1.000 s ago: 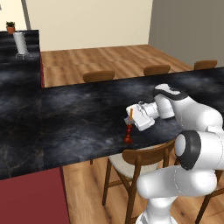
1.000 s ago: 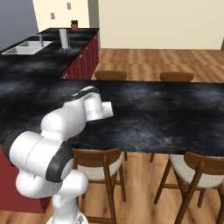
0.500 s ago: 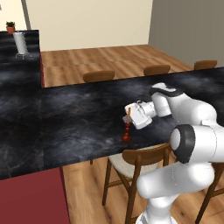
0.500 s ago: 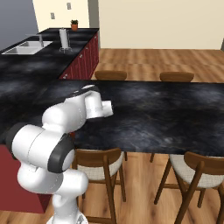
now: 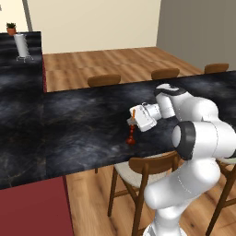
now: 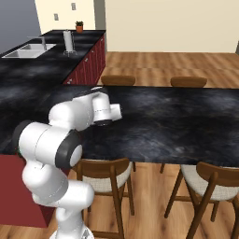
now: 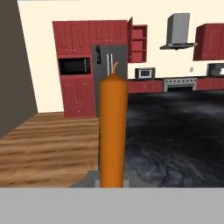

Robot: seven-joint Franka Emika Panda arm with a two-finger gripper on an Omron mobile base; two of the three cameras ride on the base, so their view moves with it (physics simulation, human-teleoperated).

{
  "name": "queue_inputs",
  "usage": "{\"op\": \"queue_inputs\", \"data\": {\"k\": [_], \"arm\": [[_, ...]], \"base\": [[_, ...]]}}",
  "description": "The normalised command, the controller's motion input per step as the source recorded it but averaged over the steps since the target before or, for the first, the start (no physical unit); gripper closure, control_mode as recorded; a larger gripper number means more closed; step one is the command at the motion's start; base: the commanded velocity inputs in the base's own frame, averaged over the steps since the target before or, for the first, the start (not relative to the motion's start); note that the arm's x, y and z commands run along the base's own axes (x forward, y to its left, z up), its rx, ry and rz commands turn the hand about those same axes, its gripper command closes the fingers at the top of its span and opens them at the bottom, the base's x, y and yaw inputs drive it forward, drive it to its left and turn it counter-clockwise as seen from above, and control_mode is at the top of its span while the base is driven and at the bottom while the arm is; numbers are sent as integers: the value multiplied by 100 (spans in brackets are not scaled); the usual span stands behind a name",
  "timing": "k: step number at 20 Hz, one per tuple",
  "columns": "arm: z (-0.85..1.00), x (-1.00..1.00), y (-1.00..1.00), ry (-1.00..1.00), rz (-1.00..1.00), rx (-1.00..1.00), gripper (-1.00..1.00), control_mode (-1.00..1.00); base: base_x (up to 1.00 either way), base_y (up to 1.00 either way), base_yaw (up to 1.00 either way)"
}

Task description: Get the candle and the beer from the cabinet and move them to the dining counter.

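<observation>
Dining counter [image 5: 83,124] spans the whole width of both base views, wooden chairs [image 5: 147,173] tucked along its near edge and more along the far edge. Sink worktop [image 6: 28,58] sits off the counter's far end. Across the room, in the hand view, the red cabinet [image 7: 139,43] stands with a door swung open.

Arm reaches forward from the base over the near edge, elbow bent high, wrist turned so the gripper [image 5: 134,120] points sideways along the counter rather than down. Jaws are closed narrow on the candle [image 5: 132,126], gripping the orange taper partway up its length. The candle stands upright, and its dark red foot looks to be on or just above the slab, a little in from the near edge — contact can't be confirmed from these angles.

Step in hand, as I read it: placing the candle. To do it well — keep the taper vertical, lower until the foot is fully seated, then open the jaws slowly and retreat straight back along the approach line so the fingers don't tip it. It's tall with a small foot, so any sideways drag likely topples it.

The beer is yet to be brought over.
</observation>
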Motion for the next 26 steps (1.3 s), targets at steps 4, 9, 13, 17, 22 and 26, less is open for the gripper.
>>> {"op": "queue_inputs", "data": {"k": [4,9,13,17,22,26], "arm": [[0,33,0,-1,0,0,100,-100],[-13,28,0,0,0,0,100,-100],[-29,16,0,0,0,0,100,-100],[-31,11,0,0,0,0,100,-100],[-25,1,0,0,0,0,100,-100],[-13,1,0,0,0,0,100,-100]], "base": [[0,0,0],[0,0,0],[0,0,0],[0,0,0],[0,0,0],[0,0,0]]}}
